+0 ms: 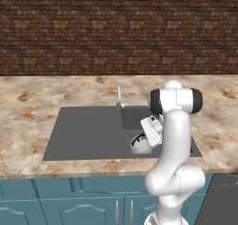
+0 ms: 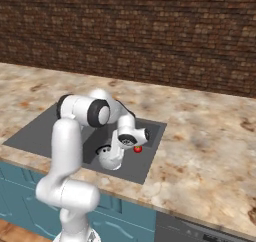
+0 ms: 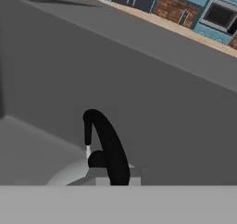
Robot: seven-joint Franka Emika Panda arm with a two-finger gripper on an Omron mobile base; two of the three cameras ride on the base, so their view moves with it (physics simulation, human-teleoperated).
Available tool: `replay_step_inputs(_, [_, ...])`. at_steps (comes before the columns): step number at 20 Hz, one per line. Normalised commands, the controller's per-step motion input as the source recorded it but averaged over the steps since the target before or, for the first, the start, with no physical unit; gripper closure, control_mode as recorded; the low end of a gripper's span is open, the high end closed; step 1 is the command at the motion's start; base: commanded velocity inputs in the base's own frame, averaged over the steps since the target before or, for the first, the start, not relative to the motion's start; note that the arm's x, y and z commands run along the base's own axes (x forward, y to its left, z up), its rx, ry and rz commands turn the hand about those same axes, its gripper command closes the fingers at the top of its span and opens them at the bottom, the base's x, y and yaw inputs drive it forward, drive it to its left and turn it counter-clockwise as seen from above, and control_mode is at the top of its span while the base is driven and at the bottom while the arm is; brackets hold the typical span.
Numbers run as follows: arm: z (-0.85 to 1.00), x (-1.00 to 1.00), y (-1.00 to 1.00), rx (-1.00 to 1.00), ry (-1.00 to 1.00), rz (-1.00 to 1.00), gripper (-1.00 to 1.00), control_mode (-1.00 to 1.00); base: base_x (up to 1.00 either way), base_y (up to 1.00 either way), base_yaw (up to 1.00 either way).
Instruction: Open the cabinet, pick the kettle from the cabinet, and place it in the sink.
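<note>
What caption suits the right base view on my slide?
Gripper lowers the kettle into the sink.

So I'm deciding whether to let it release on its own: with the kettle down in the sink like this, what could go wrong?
1. The small rounded silvery-white kettle sits in the deeper inset of the dark grey sink, with the tool close above it; lifting before fully letting go could drag it by its black looped handle.
2. A small red object lies right beside the kettle and might get knocked.
</note>
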Motion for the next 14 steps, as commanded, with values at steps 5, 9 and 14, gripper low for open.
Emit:
replay_step_inputs(5, [-0.38,0.27,-0.02,0.0,0.0,0.08,1.0,-1.0,0.0,0.0,0.0])
replay_step_inputs(9, [-0.38,0.17,-0.08,0.0,0.0,0.07,1.0,-1.0,0.0,0.0,0.0])
replay_step_inputs(14, [-0.45,0.0,-0.1,-0.05,-0.02,0.07,1.0,-1.0,0.0,0.0,0.0])
